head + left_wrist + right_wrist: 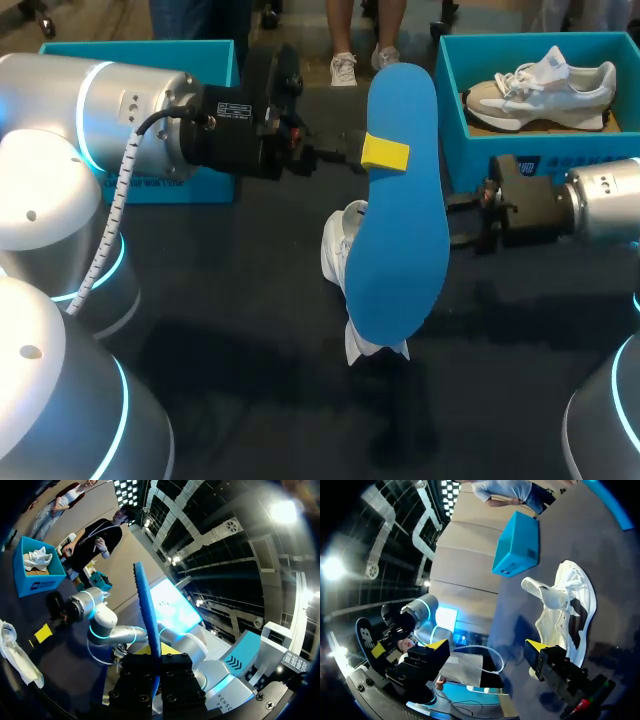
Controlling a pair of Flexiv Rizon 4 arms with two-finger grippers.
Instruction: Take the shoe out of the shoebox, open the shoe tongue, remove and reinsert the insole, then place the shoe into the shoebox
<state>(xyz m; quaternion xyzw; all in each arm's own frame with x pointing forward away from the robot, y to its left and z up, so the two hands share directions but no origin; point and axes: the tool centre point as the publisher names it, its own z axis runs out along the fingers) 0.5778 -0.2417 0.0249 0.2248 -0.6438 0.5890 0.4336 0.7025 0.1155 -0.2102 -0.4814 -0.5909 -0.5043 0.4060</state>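
Out over the middle, the left pincer [385, 152] squeezes the raised blue insole [400, 230], and the right pincer [487, 647] hangs open just right of the white shoe [338, 250] on the surface [250, 330], near the far-right shoebox [455, 110].

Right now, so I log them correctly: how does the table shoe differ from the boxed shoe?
The table shoe has its tongue pulled open; the boxed shoe looks laced shut. The table shoe is half hidden behind the blue insole; the boxed shoe shows whole. Both are pale sneakers.
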